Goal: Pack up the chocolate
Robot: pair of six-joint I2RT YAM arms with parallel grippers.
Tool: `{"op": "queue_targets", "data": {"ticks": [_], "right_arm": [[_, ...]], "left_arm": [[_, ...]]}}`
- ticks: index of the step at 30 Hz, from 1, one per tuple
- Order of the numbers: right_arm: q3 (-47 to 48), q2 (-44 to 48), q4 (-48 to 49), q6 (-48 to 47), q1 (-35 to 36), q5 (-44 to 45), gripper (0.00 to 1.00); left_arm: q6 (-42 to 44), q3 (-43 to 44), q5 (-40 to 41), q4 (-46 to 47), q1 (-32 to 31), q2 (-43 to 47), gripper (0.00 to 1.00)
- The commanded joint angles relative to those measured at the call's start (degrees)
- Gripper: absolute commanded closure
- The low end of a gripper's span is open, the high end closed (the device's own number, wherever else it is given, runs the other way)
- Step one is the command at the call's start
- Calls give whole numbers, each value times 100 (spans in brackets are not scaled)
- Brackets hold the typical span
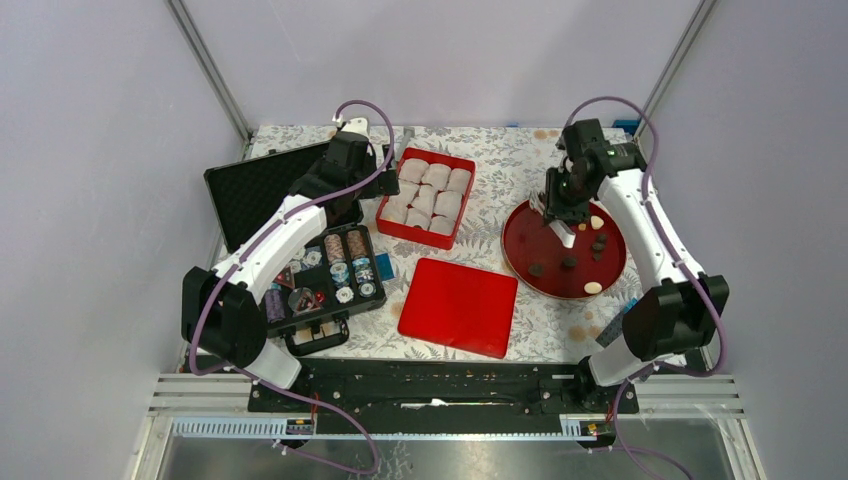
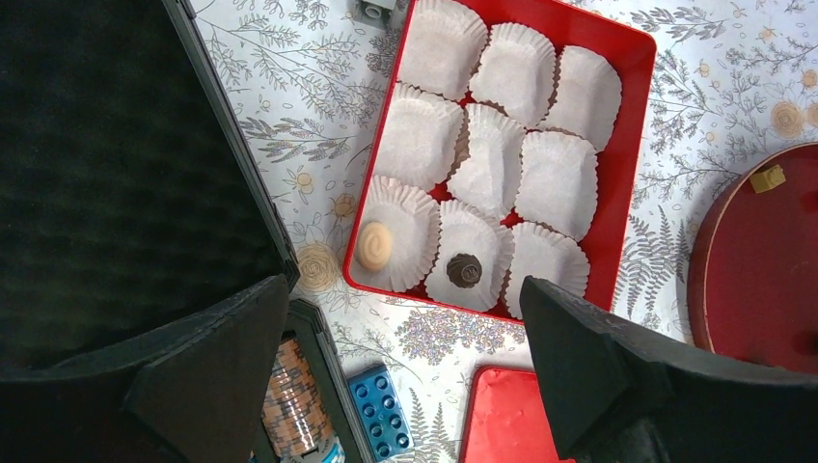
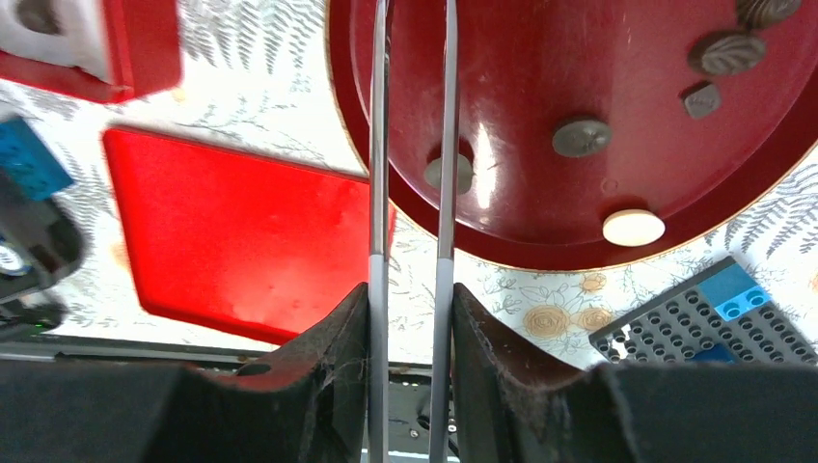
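Over the round red plate (image 3: pixel 540 58), pinching metal tweezers (image 3: pixel 378 193) in the right gripper (image 3: pixel 410 304), fingers pressing on the outside of both blades and squeezing them to a narrow gap. Hanging the left gripper (image 2: pixel 402 289) over one end of the red box (image 2: pixel 610 193), jaws spread wide apart, holding and touching nothing.

Showing the chocolate (image 3: pixel 582 136) in two places: several dark, brown and pale pieces lying loose on the plate, and two sitting in white paper cups (image 2: pixel 521 72) in the box, a pale tan piece (image 2: pixel 374 243) beside a dark piece (image 2: pixel 464 270).

Losing the tweezer tips past the top edge of the right wrist view, so not telling whether touching plate or chocolate. Hiding part of one brown piece (image 3: pixel 466 174) behind a blade.

Resting everything on a floral tablecloth (image 1: pixel 500 160), along with a flat red lid (image 1: pixel 458 305), an open black case (image 1: pixel 325 275) of striped chips and a blue brick (image 2: pixel 384 410), and backing onto plain pale walls.
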State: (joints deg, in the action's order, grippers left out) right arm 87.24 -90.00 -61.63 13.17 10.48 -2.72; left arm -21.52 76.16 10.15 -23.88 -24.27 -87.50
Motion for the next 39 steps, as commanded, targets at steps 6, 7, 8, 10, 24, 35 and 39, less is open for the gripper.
{"op": "queue_targets", "data": {"ticks": [6,7,8,10,24,35,39], "right_arm": [[1731,-176,-738,197,1255,-232,75],[1824,-244,-686,259,1376,-278,75],[1868,-288,-602,317,1468,-343,75],[1886,-336,-383,426,1580,-516,75],[1505,-778,402,650,2257,-795,75],[931,-925,757,640,2375,-728,74],[951,-1063,852,634,2370,-611,72]], "left_arm": [[-80,158,169,77,28,82,1],[-81,124,163,69,28,111,1],[-85,89,163,70,28,137,1],[-89,31,161,55,30,204,1],[-63,-300,302,-12,28,708,1],[-105,-417,381,-82,28,860,1],[-107,-417,364,-82,28,875,1]]}}
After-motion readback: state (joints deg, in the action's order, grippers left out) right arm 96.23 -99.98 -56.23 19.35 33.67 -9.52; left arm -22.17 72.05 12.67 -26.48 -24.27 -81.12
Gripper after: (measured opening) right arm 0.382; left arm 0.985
